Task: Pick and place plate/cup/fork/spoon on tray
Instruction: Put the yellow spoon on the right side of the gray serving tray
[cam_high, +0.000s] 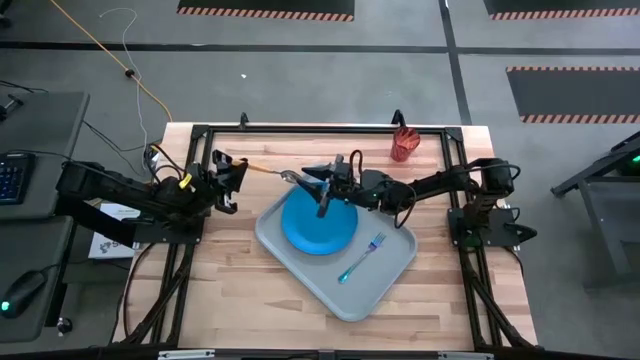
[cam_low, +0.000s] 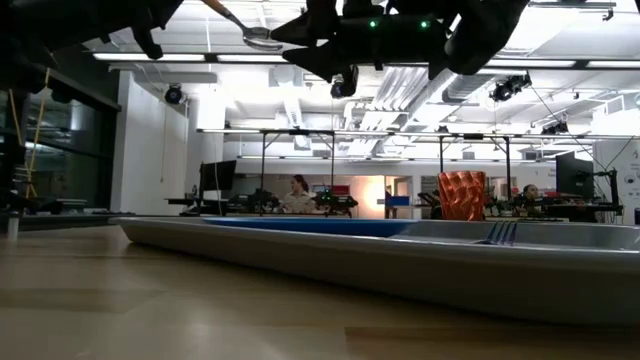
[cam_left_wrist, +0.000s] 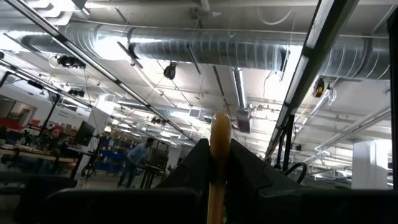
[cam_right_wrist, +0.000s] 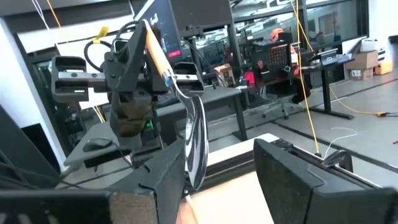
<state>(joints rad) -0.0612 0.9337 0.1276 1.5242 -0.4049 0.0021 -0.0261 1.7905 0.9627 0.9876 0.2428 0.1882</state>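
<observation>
I am holding my right gripper (cam_high: 318, 176) in the air over the far edge of the plate (cam_high: 318, 226), fingers partly open, and the silver bowl of the spoon (cam_high: 272, 173) is sitting in the gap between them, close against one finger (cam_right_wrist: 163, 174); whether it touches, I cannot tell. The spoon is raised above the table, slanting down from my left gripper to its bowl at my right. Just past its bowl, the orange handle is running back into my left gripper (cam_high: 238, 170), whose fingers are clamped on the handle's end. The left wrist view is looking up along that handle toward the ceiling.

Below my right gripper, the blue plate is resting flat inside the tray (cam_high: 392, 268), filling the tray's half toward my left arm. The fork (cam_high: 362, 256) is lying in the tray on the bare part beside the plate, apart from it, tines pointing toward the table's far side.

Farther off, the cup (cam_high: 403, 145) is standing on the wood near the table's far edge, well apart from the tray. Beyond the table, a person (cam_low: 298, 195) is sitting at a desk in the room.
</observation>
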